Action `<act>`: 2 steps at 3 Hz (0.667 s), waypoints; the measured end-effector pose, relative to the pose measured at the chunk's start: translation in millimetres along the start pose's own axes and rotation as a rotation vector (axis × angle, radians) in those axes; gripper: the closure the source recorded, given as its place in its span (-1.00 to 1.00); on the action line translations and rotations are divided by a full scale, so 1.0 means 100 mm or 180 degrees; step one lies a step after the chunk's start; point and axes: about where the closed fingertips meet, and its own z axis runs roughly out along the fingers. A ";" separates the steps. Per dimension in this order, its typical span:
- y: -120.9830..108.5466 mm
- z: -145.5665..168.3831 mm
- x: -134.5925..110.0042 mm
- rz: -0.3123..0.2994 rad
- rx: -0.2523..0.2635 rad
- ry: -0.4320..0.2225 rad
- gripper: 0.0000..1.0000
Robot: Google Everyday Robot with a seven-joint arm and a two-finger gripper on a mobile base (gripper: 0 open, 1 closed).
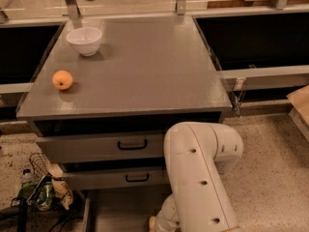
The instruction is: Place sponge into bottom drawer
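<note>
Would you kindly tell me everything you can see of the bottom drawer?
The bottom drawer is the grey cabinet's lowest, pulled open toward the camera beneath two drawers with black handles. It looks plain grey: a flat bare floor and a thin side wall. The robot's white arm reaches down over its right part and hides it; the gripper is out of sight beneath that arm at the picture's bottom edge. A pale yellow sliver, likely the sponge, shows there.

Cabinet top (145,66): you have the bowl (84,40) at the back left, and the fruit (63,79) in front of it by the left edge.
Bottom drawer (120,209): pulled out beneath the two upper drawers (96,149).
Gripper (161,221): down at that drawer's right side, below your arm (198,178).
</note>
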 end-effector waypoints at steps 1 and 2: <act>0.00 0.02 0.00 0.0003 -0.0009 0.0004 0.72; 0.00 0.02 0.00 0.0003 -0.0009 0.0004 0.25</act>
